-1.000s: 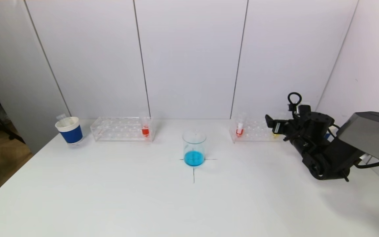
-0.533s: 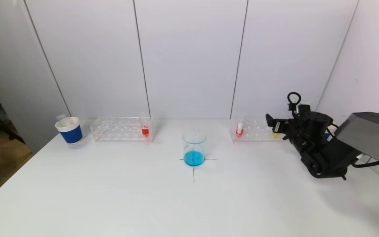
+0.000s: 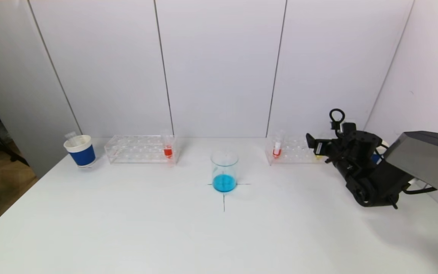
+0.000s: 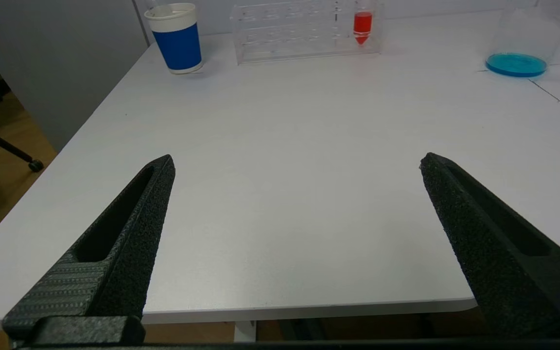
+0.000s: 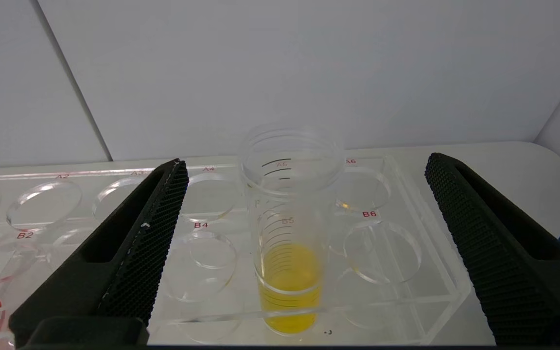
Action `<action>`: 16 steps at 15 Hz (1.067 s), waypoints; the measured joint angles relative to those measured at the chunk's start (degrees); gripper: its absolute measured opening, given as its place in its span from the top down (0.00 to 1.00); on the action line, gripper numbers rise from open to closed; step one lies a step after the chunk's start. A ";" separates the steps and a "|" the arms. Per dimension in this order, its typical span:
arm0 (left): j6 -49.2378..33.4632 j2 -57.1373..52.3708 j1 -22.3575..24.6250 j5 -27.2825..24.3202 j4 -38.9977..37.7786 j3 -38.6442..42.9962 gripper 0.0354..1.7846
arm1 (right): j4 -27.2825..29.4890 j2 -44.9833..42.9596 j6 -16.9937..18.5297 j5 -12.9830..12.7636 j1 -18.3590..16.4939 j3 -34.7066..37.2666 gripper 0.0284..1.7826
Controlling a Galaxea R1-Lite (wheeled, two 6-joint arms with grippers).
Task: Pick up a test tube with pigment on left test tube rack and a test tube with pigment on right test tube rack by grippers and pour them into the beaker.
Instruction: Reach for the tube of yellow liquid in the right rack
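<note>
Yellow tube (image 5: pixel 289 243): upright in a front-row hole of the right rack (image 5: pixel 406 301), between the holes marked B4 and B6; yellow pigment fills its lower part; the rim is open.
Right end effector (image 5: pixel 304 165): fingers spread wide, one on each side of the yellow tube, touching neither it nor the rack; in the head view it (image 3: pixel 314 144) sits at 3 o'clock of the tabletop (image 3: pixel 127 228), at the right rack's (image 3: pixel 291 150) outer end.
Right red tube (image 3: pixel 277 149): upright at the rack's inner end, toward the beaker; red pigment low in it.
Left rack (image 3: pixel 135 149): clear, at 10 o'clock on the tabletop, near the back wall.
Left red tube (image 3: pixel 168 149): upright at the left rack's end nearest the beaker; seen too from the left wrist (image 4: pixel 363 24).
Beaker (image 3: pixel 224 171): at the tabletop's middle, on a cross mark, between the two racks and a little nearer the robot; shallow blue liquid at its bottom.
Cup (image 3: pixel 80 150): white with a blue band, at 9 o'clock, just beyond the left rack's outer end.
Left end effector (image 4: pixel 297 163): fingers wide apart, holding nothing, over the near left edge of the tabletop, well apart from the left rack.
</note>
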 joint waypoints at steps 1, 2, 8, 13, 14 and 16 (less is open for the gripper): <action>0.00 0.00 0.00 0.00 0.02 0.00 0.01 | -0.02 0.10 0.00 -0.06 0.06 -0.02 0.01; 0.00 0.00 0.00 0.00 0.00 0.00 0.01 | -0.02 0.18 0.00 -0.09 0.11 -0.05 0.01; 0.02 0.00 0.02 -0.02 0.02 0.00 0.01 | 0.00 0.44 0.00 -0.12 0.20 -0.24 0.01; 0.00 0.00 0.00 -0.02 0.02 0.00 0.01 | 0.02 0.57 -0.07 -0.12 0.22 -0.60 0.01; -0.02 0.00 0.00 -0.02 0.02 0.00 0.01 | 0.02 0.60 -0.10 -0.12 0.24 -0.61 0.01; -0.02 0.00 0.00 -0.02 0.00 0.00 0.01 | 0.02 0.62 -0.16 -0.12 0.28 -0.77 0.01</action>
